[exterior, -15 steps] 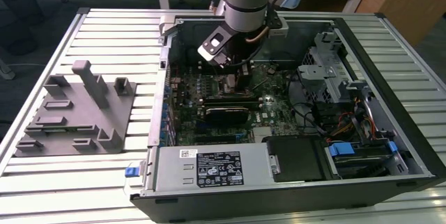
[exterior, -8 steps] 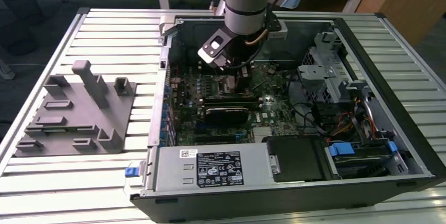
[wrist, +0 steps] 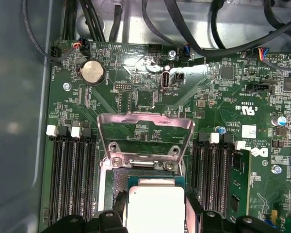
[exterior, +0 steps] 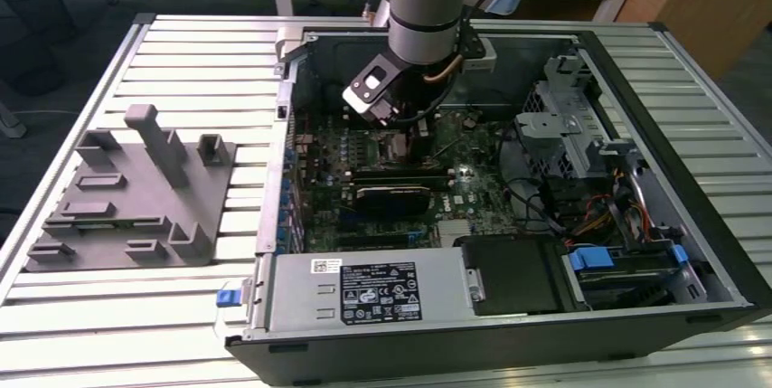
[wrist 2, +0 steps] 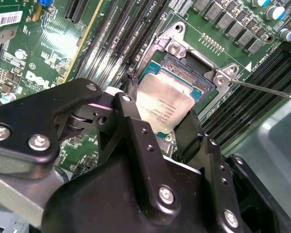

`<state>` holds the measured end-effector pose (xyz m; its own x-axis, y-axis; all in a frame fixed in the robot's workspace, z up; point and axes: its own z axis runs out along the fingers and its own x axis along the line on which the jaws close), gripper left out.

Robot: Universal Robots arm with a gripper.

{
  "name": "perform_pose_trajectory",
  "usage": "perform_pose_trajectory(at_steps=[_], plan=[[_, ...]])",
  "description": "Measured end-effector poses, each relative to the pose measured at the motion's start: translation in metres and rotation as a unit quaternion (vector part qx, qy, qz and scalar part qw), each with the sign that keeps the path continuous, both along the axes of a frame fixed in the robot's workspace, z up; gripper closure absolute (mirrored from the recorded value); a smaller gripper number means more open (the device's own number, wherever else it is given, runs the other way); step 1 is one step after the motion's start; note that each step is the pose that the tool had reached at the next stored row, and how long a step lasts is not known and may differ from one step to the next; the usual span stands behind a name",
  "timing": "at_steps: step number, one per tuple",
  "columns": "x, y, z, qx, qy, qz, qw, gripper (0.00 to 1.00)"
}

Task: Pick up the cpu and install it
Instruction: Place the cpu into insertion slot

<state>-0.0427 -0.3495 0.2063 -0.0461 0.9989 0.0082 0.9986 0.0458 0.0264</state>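
Hanging over the open socket [wrist 2: 189, 65] of the green motherboard [wrist: 136, 97], the gripper [wrist 2: 160, 121] has its two black fingers [wrist 2: 136, 121] clamped on opposite edges of the cpu [wrist 2: 167, 102]. The cpu is a little tilted and partly covers the socket; whether it touches it, I cannot tell. The metal load plate [wrist: 145, 131] stands raised beside it. In the exterior view the arm [exterior: 422, 17] reaches down into the computer case [exterior: 483, 343], well apart from the grey holder block [exterior: 133, 198].

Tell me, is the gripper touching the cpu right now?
Touching. In the second wrist view the gripper has its black fingers pressed against opposite edges of the cpu.
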Motion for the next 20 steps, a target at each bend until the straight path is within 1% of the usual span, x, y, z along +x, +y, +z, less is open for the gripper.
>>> perform_pose_trajectory(at_steps=[4, 15, 20], plan=[[0.0, 0.0009, -0.0005, 0.0002, -0.0001, 0.0, 1.0, 0.45], [0.0, 0.0097, -0.0042, 0.0001, -0.0001, 0.0, 1.0, 0.45], [0.0, 0.0103, -0.0079, -0.0007, -0.0001, 0.0, 1.0, 0.45]])
